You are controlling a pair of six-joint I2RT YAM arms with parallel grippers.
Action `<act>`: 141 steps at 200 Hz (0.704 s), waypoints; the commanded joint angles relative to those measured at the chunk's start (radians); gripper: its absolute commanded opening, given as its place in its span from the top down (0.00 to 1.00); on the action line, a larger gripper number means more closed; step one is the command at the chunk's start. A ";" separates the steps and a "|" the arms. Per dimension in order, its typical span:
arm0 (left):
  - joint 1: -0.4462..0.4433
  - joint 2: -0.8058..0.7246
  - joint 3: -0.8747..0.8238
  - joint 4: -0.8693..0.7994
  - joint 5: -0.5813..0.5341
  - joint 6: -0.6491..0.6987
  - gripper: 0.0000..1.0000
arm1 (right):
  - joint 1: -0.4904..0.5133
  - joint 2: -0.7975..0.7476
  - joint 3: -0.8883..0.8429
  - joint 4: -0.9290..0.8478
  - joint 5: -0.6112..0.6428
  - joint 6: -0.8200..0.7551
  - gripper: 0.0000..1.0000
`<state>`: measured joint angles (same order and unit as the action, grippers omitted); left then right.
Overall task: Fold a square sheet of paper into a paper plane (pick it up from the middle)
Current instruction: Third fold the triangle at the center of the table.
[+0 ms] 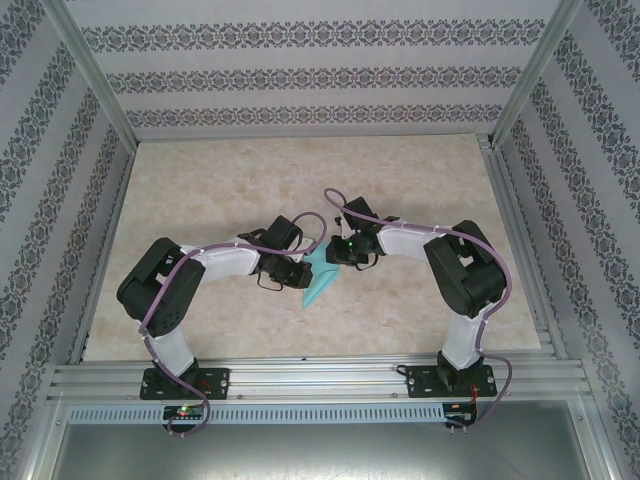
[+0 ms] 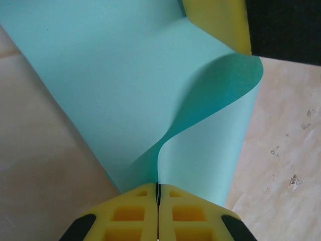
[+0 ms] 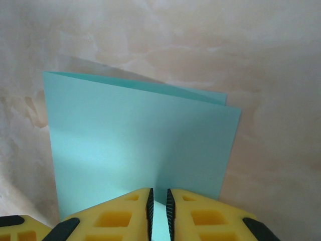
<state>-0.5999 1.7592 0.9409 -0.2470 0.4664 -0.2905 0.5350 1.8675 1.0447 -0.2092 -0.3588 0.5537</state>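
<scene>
Table (image 1: 200,190) open beyond sheet (image 1: 322,282), flanked by left fingers (image 2: 125,217), right fingers (image 3: 118,218).

The desk (image 1: 200,180) has a pale beige, marble-like top with soft cloudy veining, evenly lit and without hard shadows. In the left wrist view a few small scuffs (image 2: 294,182) mark it. Three walls close it in: back wall (image 1: 310,70), left wall (image 1: 45,170) and right wall (image 1: 595,170), all papered in white and grey stripes with dark floral bands. Aluminium posts (image 1: 95,75) rise at the back corners. A slotted aluminium rail (image 1: 320,380) runs along the near edge, above a perforated strip (image 1: 320,412) and a grey panel (image 1: 320,450).
</scene>
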 commanded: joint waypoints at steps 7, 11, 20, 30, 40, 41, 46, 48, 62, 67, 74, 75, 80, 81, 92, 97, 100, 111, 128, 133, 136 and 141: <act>0.012 0.027 0.014 0.011 0.007 -0.002 0.91 | 0.012 0.041 -0.008 -0.039 0.038 0.013 0.81; 0.012 0.030 0.013 0.011 0.006 -0.001 0.91 | 0.012 0.041 -0.008 -0.039 0.038 0.013 0.81; 0.012 0.035 0.012 0.011 0.006 -0.002 0.91 | 0.013 0.039 -0.008 -0.039 0.038 0.012 0.81; 0.012 0.039 0.009 0.011 0.005 -0.001 0.91 | 0.013 0.037 -0.008 -0.039 0.038 0.015 0.81; 0.012 0.040 0.005 0.011 -0.001 0.001 0.91 | 0.012 0.035 -0.007 -0.039 0.037 0.017 0.81; 0.012 0.040 0.005 0.012 -0.001 0.001 0.91 | 0.013 0.035 -0.008 -0.038 0.037 0.017 0.81; 0.012 0.040 0.002 0.014 -0.001 0.000 0.91 | 0.012 0.034 -0.006 -0.036 0.037 0.018 0.81; 0.012 0.040 0.001 0.015 -0.002 0.000 0.91 | 0.013 0.033 -0.006 -0.036 0.037 0.018 0.80; 0.012 0.042 -0.004 0.020 -0.002 -0.004 0.92 | 0.013 0.030 -0.001 -0.036 0.036 0.020 0.80; 0.012 0.042 -0.006 0.020 -0.002 -0.004 0.91 | 0.013 0.029 0.000 -0.036 0.034 0.022 0.80; 0.012 0.042 -0.007 0.018 -0.003 -0.005 0.92 | 0.011 0.023 0.003 -0.034 0.030 0.027 0.79; 0.012 0.043 -0.007 0.018 -0.003 -0.005 0.92 | 0.011 0.022 0.003 -0.033 0.029 0.027 0.79; 0.011 0.043 -0.007 0.021 -0.003 -0.007 0.92 | 0.009 0.017 0.003 -0.027 0.025 0.031 0.78; 0.012 0.043 -0.007 0.022 -0.002 -0.007 0.92 | 0.008 0.015 0.002 -0.026 0.024 0.032 0.78; 0.012 0.040 -0.015 0.031 0.001 -0.014 0.92 | 0.003 -0.011 0.002 -0.021 0.018 0.043 0.77; 0.012 0.038 -0.017 0.036 0.003 -0.019 0.92 | -0.002 -0.027 -0.001 -0.018 0.021 0.048 0.76; 0.012 0.037 -0.019 0.039 0.004 -0.021 0.92 | -0.005 -0.038 -0.001 -0.016 0.023 0.052 0.75; 0.012 0.036 -0.024 0.049 0.007 -0.030 0.92 | -0.018 -0.087 -0.014 -0.007 0.029 0.064 0.74; 0.012 0.040 -0.027 0.061 0.007 -0.042 0.92 | -0.047 -0.170 -0.044 0.009 0.034 0.086 0.71; 0.012 0.040 -0.028 0.065 0.009 -0.045 0.92 | -0.055 -0.195 -0.056 0.015 0.035 0.092 0.71; 0.012 0.040 -0.030 0.067 0.008 -0.047 0.92 | -0.061 -0.209 -0.064 0.020 0.036 0.096 0.70; 0.013 0.040 -0.031 0.074 0.009 -0.051 0.92 | -0.067 -0.235 -0.079 0.026 0.038 0.101 0.70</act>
<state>-0.5999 1.7733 0.9344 -0.2077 0.4755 -0.3084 0.5076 1.7653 1.0080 -0.2050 -0.3473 0.6117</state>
